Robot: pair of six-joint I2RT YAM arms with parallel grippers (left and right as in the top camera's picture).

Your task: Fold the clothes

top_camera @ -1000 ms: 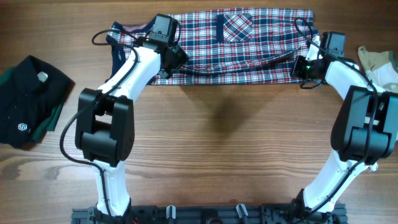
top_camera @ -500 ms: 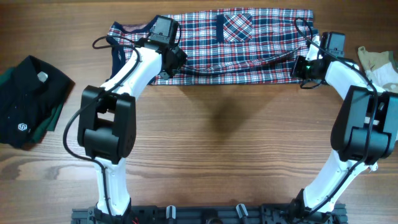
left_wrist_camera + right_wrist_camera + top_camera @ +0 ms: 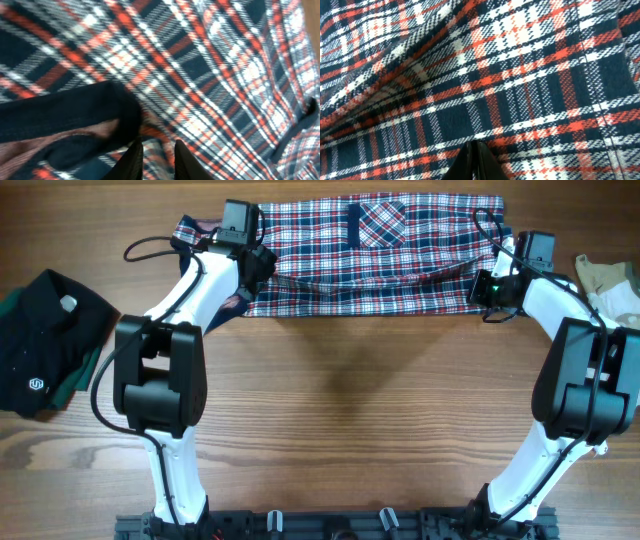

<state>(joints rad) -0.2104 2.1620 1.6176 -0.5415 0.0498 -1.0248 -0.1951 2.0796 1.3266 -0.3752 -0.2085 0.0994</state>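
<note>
While I handled the plaid shirt [image 3: 400, 265]:
My left gripper [image 3: 158, 156] stood parted at its left end; my right gripper [image 3: 475, 157] pinched its right edge.

The checked shirt [image 3: 400, 260] has red, white and dark blue squares (with a plain dark blue edge). The black top [image 3: 40, 330] has a green edge and a tiny white mark, and the bench [image 3: 350, 410] is streaky brown.

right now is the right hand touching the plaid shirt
Touching. The right wrist view shows the right hand with its fingertips closed together directly against the plaid shirt, no gap visible; overhead places it at the shirt's right edge.
</note>
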